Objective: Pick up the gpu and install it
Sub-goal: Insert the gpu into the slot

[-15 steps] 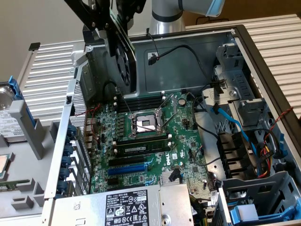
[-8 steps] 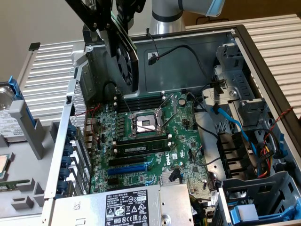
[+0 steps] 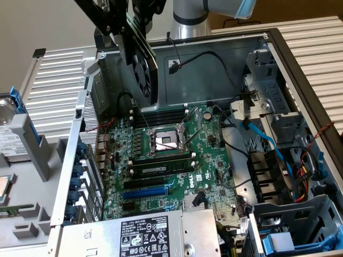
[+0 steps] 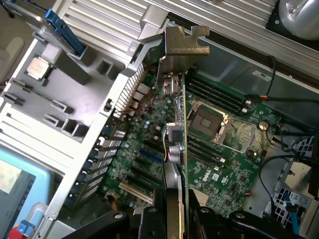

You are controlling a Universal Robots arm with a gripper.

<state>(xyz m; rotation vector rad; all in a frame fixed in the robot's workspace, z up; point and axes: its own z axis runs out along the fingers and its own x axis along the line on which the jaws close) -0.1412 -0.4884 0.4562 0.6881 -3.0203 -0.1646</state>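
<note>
The gpu [image 3: 143, 69] hangs on edge above the open computer case, its round black fan facing the exterior view's front left. My gripper [image 3: 120, 27] is shut on its upper end. In the wrist view the gpu [image 4: 176, 134] shows edge-on, with its silver end bracket [image 4: 184, 42] at the far end, and my gripper [image 4: 174, 219] clamps the near end. Below lies the large green motherboard [image 3: 206, 144], with its blue expansion slot [image 3: 144, 191] near the front. The card is held well above the board and touches nothing else.
An open CPU socket [image 3: 166, 140] and black memory sticks [image 3: 161, 167] sit mid-board. A silver power supply [image 3: 155, 235] borders the front. Black and blue cables [image 3: 257, 134] and drive cages [image 3: 292, 219] crowd the exterior view's right. A hard drive [image 3: 9, 134] lies outside the case on the left.
</note>
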